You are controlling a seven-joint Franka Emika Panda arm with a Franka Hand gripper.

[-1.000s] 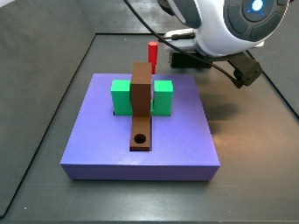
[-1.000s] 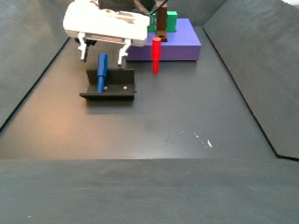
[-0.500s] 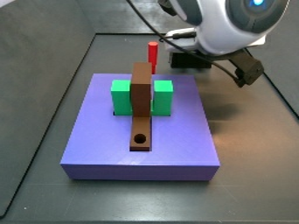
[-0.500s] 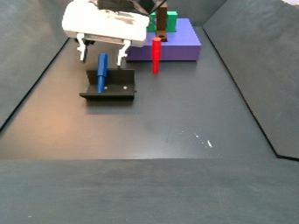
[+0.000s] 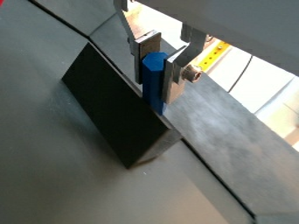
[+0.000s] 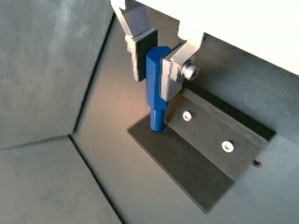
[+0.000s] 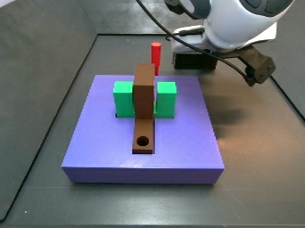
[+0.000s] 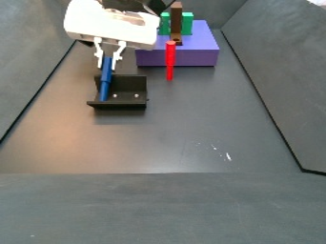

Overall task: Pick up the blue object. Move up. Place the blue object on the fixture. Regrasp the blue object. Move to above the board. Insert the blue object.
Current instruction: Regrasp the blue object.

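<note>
The blue object [image 6: 156, 109], a slim blue peg, stands on the base plate of the fixture [image 6: 208, 168], leaning on its dark bracket [image 5: 105, 105]. My gripper [image 6: 158, 83] is shut on the peg's upper half, with a padded finger [image 6: 142, 51] pressed on each side. From the side, the gripper [image 8: 111, 59] hangs over the fixture [image 8: 121, 99] at the far left of the floor. The lavender board [image 7: 179, 147] lies apart from it and carries two green blocks [image 7: 123, 98] and a brown strip [image 7: 144, 111] with a round hole [image 7: 143, 142].
A red peg [image 7: 155, 52] stands upright by the board's far edge, also visible between board and fixture [image 8: 171, 59]. Dark enclosure walls rise round the floor. The white arm body [image 7: 238, 22] looms over the fixture [image 7: 194, 61].
The fingers, spread wide on either side of the blue peg before, have drawn in onto it. The wrist has shifted slightly. The peg stays on the fixture.
</note>
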